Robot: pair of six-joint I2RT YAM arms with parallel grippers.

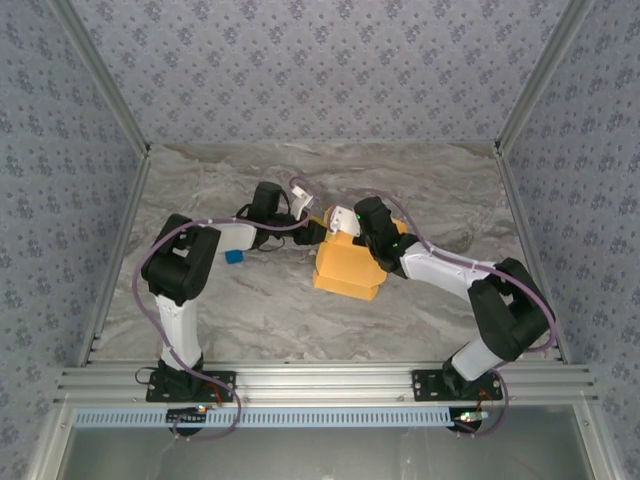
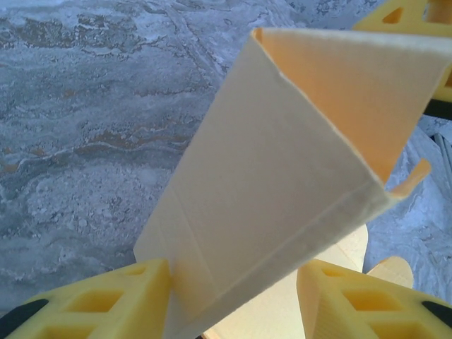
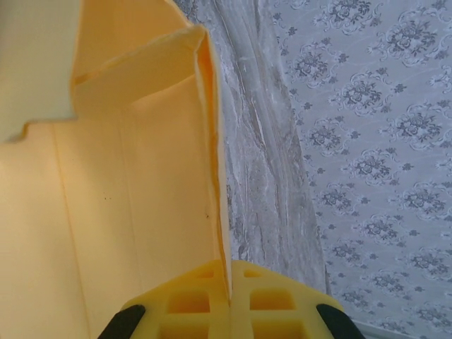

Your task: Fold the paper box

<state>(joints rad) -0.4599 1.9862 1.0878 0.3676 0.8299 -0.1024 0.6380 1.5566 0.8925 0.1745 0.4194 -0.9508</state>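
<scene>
While the marbled table (image 1: 250,320) spans the top view, the paper box (image 1: 347,268) sits at its centre, half formed, flaps up. The right claw (image 3: 229,275), at the bottom edge of its wrist view, is pinched tight on a box wall. The left claw (image 2: 233,289) stands apart around a raised flap — not clamped. A small blue cube (image 1: 234,257) lies left of centre.

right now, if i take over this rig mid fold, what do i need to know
The left claw is open, its fingers astride an upright flap of the paper box, not clamped on it.
The right claw is shut on a thin side wall of the box.
The box sits mid-table, between both claws.
Done: the sheet stands as a box shape with raised walls.
Left: the top is open; the flaps need folding in and tucking.
</scene>
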